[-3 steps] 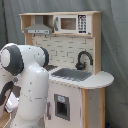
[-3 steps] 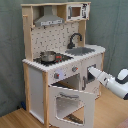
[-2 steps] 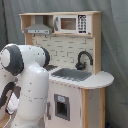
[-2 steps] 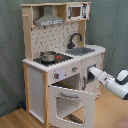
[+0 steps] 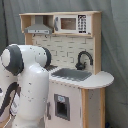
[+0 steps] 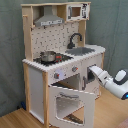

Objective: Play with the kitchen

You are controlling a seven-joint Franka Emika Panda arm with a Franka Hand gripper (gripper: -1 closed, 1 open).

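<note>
The toy kitchen [image 6: 35, 82] is white and light wood, with a grey hood [image 6: 49, 21], a black faucet [image 6: 75, 39], a sink [image 6: 82, 50] and a small pot [image 6: 48, 56] on the hob. Its windowed oven door [image 6: 72, 102] hangs open, tilted outward, below the knobs [image 6: 74, 69]. In the second exterior view my white arm [image 6: 114, 83] reaches in from the right. The gripper [image 6: 91, 74] is at the cabinet front, just right of the oven opening. In the first exterior view the kitchen [image 5: 92, 95], its faucet [image 5: 84, 59] and its sink [image 5: 72, 75] show, but my arm [image 5: 27, 85] hides the gripper.
A toy microwave [image 6: 75, 11] sits on the top shelf beside the hood. A grey curtain [image 6: 117, 30] hangs behind the kitchen. The wooden floor [image 6: 20, 120] lies in front. The open oven door juts out into the space below my arm.
My gripper has turned a little, still at the cabinet front in the second exterior view. The oven door stays open.
</note>
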